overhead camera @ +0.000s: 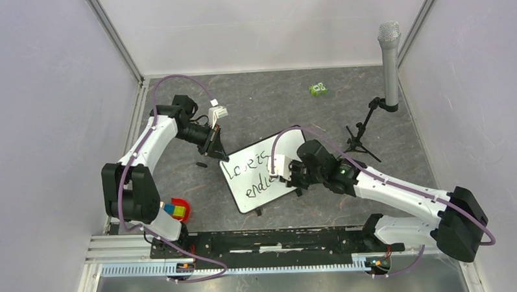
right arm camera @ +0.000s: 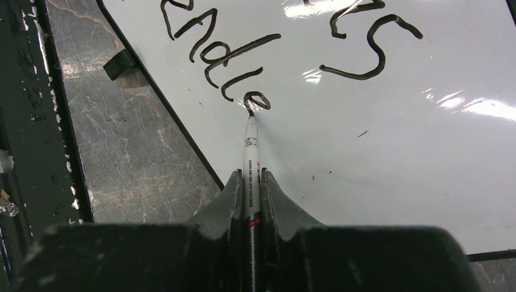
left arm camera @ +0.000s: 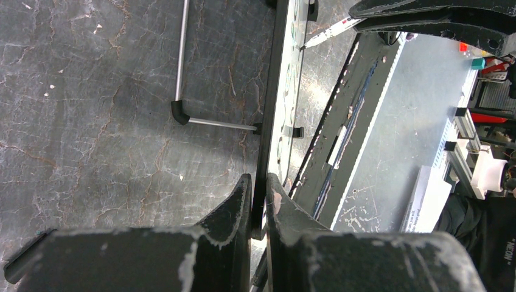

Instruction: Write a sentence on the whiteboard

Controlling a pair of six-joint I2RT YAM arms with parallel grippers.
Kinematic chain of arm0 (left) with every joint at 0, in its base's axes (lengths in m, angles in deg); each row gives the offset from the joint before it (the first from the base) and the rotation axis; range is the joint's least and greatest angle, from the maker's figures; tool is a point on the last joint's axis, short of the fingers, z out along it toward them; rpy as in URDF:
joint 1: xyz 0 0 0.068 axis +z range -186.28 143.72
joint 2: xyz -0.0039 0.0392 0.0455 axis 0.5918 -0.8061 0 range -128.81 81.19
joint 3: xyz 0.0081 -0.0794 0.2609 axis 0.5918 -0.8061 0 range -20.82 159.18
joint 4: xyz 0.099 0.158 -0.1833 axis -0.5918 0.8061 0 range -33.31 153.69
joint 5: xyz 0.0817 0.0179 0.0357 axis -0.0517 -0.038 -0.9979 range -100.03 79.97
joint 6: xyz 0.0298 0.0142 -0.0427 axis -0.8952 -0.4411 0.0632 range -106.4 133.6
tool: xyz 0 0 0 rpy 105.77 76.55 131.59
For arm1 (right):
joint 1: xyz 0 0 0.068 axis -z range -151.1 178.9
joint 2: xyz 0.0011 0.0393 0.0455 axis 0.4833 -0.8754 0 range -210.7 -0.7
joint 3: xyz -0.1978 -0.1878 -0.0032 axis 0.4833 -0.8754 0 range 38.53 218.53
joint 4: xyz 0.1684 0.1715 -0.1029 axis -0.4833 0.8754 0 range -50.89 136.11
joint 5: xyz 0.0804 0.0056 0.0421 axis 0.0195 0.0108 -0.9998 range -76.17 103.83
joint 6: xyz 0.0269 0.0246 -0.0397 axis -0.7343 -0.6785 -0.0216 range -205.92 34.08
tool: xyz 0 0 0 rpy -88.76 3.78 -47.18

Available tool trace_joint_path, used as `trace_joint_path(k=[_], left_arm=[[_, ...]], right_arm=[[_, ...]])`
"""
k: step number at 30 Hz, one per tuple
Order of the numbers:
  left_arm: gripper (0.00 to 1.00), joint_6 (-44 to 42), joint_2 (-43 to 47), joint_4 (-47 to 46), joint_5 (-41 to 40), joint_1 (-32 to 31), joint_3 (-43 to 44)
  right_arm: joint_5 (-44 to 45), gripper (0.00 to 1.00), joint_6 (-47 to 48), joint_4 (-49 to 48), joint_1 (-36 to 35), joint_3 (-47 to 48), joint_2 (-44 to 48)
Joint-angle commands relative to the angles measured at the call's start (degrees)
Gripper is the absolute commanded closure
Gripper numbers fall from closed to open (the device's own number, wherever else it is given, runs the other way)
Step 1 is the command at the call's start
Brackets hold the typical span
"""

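A rectangular white board [overhead camera: 269, 152] with a thin black frame sits askew in the middle of the dark grey mottled surface [overhead camera: 261, 100]. It bears black handwritten marker letters [overhead camera: 247, 167] in two lines, roughly "Love is" over "endle". The left tool [overhead camera: 213, 142] meets the board's far left corner, while the right tool [overhead camera: 284, 174] hangs over its right half, beside the end of the lower line. A small black oblong piece [overhead camera: 201, 164] lies just left of the board, a small green object [overhead camera: 317, 89] rests far back, and a grey microphone [overhead camera: 390, 57] on a black stand [overhead camera: 362, 132] rises at the far right.
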Motion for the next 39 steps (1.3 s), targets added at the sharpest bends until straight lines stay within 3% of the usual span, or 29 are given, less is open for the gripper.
trace_joint_path(k=[1, 12, 29, 39], left_arm=[[0.98, -1.44, -0.73, 0.24, -2.04, -0.47, 0.72], [0.98, -1.48, -0.64, 0.26, -1.8, -0.54, 0.9], [0.98, -1.7, -0.95, 0.25, -1.87, -0.5, 0.99], [0.98, -1.9, -0.82, 0.24, -2.06, -0.5, 0.72]], right_arm=[[3.6, 1.0, 0.79, 1.14, 0.28, 0.0, 1.25], [1.01, 1.0, -0.08, 3.07, 0.48, 4.16, 2.61], [3.97, 1.0, -0.53, 0.58, 2.2, 4.29, 1.11], [1.05, 1.0, -0.97, -0.16, 2.22, 4.22, -0.73]])
